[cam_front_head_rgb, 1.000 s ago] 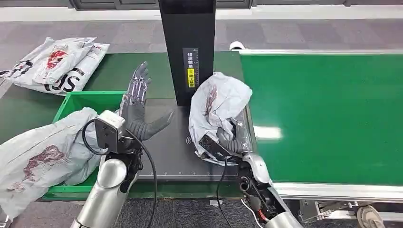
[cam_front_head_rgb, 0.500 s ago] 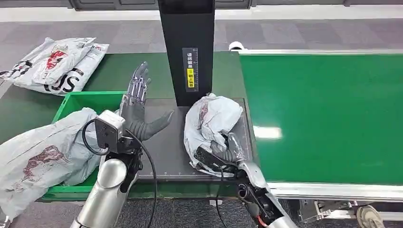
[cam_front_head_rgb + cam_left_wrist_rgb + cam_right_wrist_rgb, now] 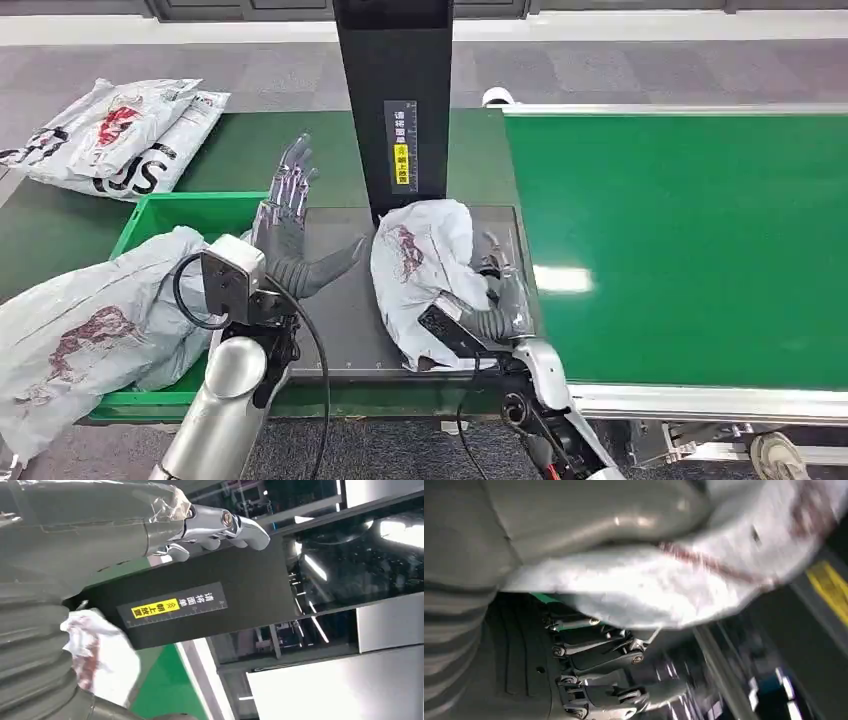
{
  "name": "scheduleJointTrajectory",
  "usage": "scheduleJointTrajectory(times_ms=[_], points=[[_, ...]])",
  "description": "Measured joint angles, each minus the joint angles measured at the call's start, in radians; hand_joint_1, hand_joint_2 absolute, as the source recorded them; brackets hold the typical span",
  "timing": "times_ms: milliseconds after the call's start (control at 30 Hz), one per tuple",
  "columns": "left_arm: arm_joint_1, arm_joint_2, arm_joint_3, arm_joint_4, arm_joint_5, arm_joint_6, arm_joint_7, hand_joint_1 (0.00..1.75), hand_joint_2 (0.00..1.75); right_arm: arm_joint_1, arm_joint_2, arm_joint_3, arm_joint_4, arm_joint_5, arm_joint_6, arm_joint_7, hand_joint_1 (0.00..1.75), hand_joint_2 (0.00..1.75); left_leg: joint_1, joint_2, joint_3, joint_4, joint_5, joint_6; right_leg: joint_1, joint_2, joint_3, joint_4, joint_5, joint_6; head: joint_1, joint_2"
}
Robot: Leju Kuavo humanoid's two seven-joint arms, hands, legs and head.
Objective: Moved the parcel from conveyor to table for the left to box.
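Parcel (image 3: 425, 265) lies on the dark scan table (image 3: 345, 320) below the black post (image 3: 395, 100), off the conveyor (image 3: 690, 240), within my left's reach. My right hand (image 3: 490, 305) is letting go of it; left hand (image 3: 290, 225) waits empty, fingers spread.

Crinkled, seemingly plastic parcel (image 3: 425, 265) on matt dark table (image 3: 350, 310); conveyor (image 3: 680, 240) slightly glossy.

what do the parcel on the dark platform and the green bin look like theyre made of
The parcel looks like a soft grey-white plastic mailer: it is crumpled and slightly glossy, with a red print. The green bin appears to be rigid moulded plastic, with straight walls, a thick rim and a uniform, faintly shiny colour.
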Motion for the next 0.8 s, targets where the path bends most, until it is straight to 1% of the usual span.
scheduleJointTrajectory(times_ms=[100, 200, 267, 333, 400, 467, 567, 633, 700, 800], points=[[0.015, 0.002, 0.000, -0.005, -0.006, 0.008, -0.002, 0.00, 1.75, 0.051, -0.024, -0.017, -0.117, -0.021, -0.070, -0.036, 0.00, 1.75, 0.000, 0.000, 0.000, 0.000, 0.000, 0.000, 0.000, 0.000, 0.000, 0.000, 0.000, 0.000, 0.000, 0.000], [0.024, 0.004, 0.000, -0.007, -0.016, 0.018, -0.003, 0.00, 1.75, 0.095, -0.039, -0.049, -0.228, -0.033, -0.093, -0.091, 0.00, 1.75, 0.000, 0.000, 0.000, 0.000, -0.001, 0.000, 0.000, 0.000, 0.000, 0.000, 0.000, 0.000, 0.000, 0.000], [0.030, 0.006, 0.000, -0.008, -0.035, 0.029, -0.002, 0.00, 1.75, 0.128, -0.038, -0.092, -0.308, -0.042, -0.095, -0.166, 0.00, 1.75, 0.000, 0.000, 0.000, 0.000, -0.001, 0.000, 0.000, 0.000, 0.000, 0.000, 0.000, 0.000, 0.000, 0.000], [0.032, 0.010, 0.000, -0.005, -0.123, 0.083, 0.018, 0.00, 1.75, 0.159, -0.025, -0.155, -0.395, -0.070, -0.096, -0.279, 0.00, 1.75, 0.000, 0.000, 0.000, 0.000, -0.001, 0.000, 0.000, 0.000, 0.000, 0.000, 0.000, 0.000, 0.000, 0.000], [0.031, 0.013, -0.004, 0.009, -0.215, 0.124, 0.043, 0.00, 1.75, 0.187, 0.001, -0.224, -0.475, -0.111, -0.097, -0.383, 0.00, 1.75, 0.000, 0.000, 0.000, 0.000, -0.001, 0.000, 0.000, 0.000, 0.000, 0.000, 0.000, 0.000, 0.000, 0.000], [0.031, 0.013, -0.011, 0.033, -0.251, 0.126, 0.051, 0.00, 1.75, 0.210, 0.028, -0.288, -0.549, -0.150, -0.097, -0.463, 0.00, 1.75, 0.000, 0.000, 0.000, 0.000, -0.001, 0.000, 0.000, 0.000, 0.000, 0.000, 0.000, 0.000, 0.000, 0.000], [0.028, 0.013, -0.020, 0.056, -0.256, 0.126, 0.051, 0.00, 1.75, 0.233, 0.052, -0.345, -0.623, -0.177, -0.096, -0.496, 0.00, 1.75, 0.000, 0.001, 0.000, 0.000, -0.001, 0.000, 0.000, 0.001, 0.000, 0.000, 0.000, 0.000, 0.000, 0.000], [0.027, 0.013, -0.021, 0.066, -0.258, 0.124, 0.051, 0.00, 1.75, 0.239, 0.064, -0.374, -0.656, -0.183, -0.096, -0.494, 0.00, 1.75, 0.000, 0.001, 0.001, 0.000, -0.001, 0.000, 0.000, 0.001, 0.000, 0.000, 0.000, 0.000, 0.000, 0.000], [0.024, 0.013, -0.024, 0.071, -0.258, 0.116, 0.051, 0.00, 1.75, 0.242, 0.070, -0.394, -0.678, -0.172, -0.095, -0.472, 0.00, 1.75, 0.000, 0.001, 0.001, 0.000, -0.001, 0.000, 0.000, 0.001, 0.000, 0.000, 0.000, 0.000, 0.000, 0.000], [0.017, 0.013, -0.029, 0.072, -0.250, 0.103, 0.053, 0.00, 1.75, 0.243, 0.071, -0.400, -0.685, -0.129, -0.094, -0.383, 0.00, 1.75, 0.000, 0.001, 0.001, 0.000, -0.001, 0.000, 0.000, 0.001, 0.000, 0.000, 0.000, 0.000, 0.000, 0.000]])
